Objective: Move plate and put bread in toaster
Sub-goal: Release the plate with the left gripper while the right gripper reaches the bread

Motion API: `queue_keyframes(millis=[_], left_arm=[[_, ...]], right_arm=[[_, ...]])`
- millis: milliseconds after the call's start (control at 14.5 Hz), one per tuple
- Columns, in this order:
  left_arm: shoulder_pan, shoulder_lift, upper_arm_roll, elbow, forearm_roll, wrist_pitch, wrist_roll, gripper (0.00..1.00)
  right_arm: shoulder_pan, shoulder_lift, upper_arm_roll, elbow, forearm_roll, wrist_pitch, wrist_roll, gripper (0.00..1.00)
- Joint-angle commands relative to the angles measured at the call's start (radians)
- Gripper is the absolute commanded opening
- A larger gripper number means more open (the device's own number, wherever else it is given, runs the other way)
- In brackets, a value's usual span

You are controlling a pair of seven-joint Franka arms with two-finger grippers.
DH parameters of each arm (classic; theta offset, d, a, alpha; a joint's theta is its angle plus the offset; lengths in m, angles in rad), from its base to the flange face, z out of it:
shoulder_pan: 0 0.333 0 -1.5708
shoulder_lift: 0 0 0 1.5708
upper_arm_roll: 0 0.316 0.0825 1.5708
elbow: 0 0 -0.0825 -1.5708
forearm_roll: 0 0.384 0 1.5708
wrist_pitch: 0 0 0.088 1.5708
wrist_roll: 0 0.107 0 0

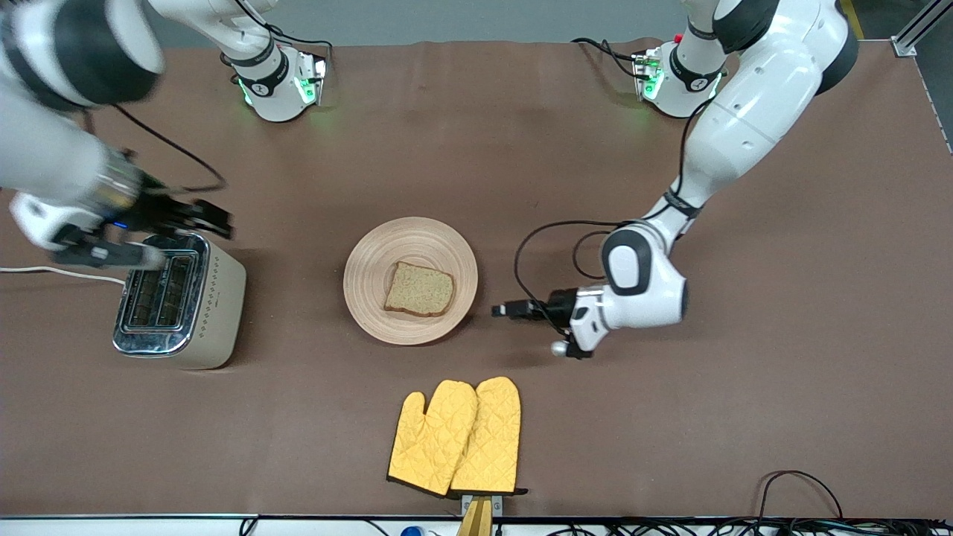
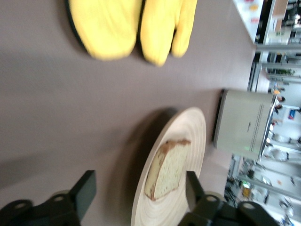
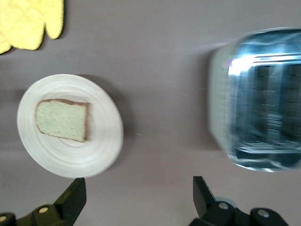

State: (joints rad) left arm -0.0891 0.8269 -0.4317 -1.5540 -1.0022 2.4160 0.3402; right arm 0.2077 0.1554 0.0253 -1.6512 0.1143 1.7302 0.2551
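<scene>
**Both grippers spread, bread on plate**

My right gripper [image 1: 212,216] hangs over the toaster [image 1: 182,301], fingers spread, holding nothing. The bread [image 1: 419,289] lies on the plate [image 1: 372,257] at mid-table, with yellow oven mitts [image 1: 456,438] nearer the front camera. My left gripper [image 1: 502,308] sits just beside the plate, jaws apart, empty.

Front cam: high, faces both arm bases, looks steeply down on the whole bench [image 1: 521,149]. Left wrist cam: low, close, grazing across the plate [image 2: 188,141] toward the toaster [image 2: 242,125]. Right wrist cam: higher, looks straight down. All three share plate, bread [image 1: 419,289], toaster and yellow oven mitts [image 1: 456,437].
</scene>
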Motion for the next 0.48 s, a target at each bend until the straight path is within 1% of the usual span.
queue_keyframes(millis=[0,69,206,275,412], left_arm=[[-0.009,-0.101,0.060,0.017,0.113,-0.011,-0.120,1.00],[0.005,-0.118,0.067,0.020,0.185,-0.020,-0.183,1.00],[0.032,-0.179,0.068,0.025,0.324,-0.032,-0.291,1.00],[0.061,-0.213,0.071,0.022,0.385,-0.059,-0.328,1.00],[0.121,-0.276,0.073,0.026,0.502,-0.174,-0.374,1.00]], right_arm=[[0.077,0.105,-0.010,-0.004,0.108,0.107,0.084,1.00],[0.103,0.139,-0.010,-0.005,0.123,0.159,0.123,1.00],[0.179,0.202,-0.010,-0.016,0.123,0.288,0.225,1.00],[0.211,0.229,-0.011,-0.057,0.123,0.380,0.254,1.00],[0.234,0.266,-0.010,-0.174,0.123,0.606,0.256,1.00]])
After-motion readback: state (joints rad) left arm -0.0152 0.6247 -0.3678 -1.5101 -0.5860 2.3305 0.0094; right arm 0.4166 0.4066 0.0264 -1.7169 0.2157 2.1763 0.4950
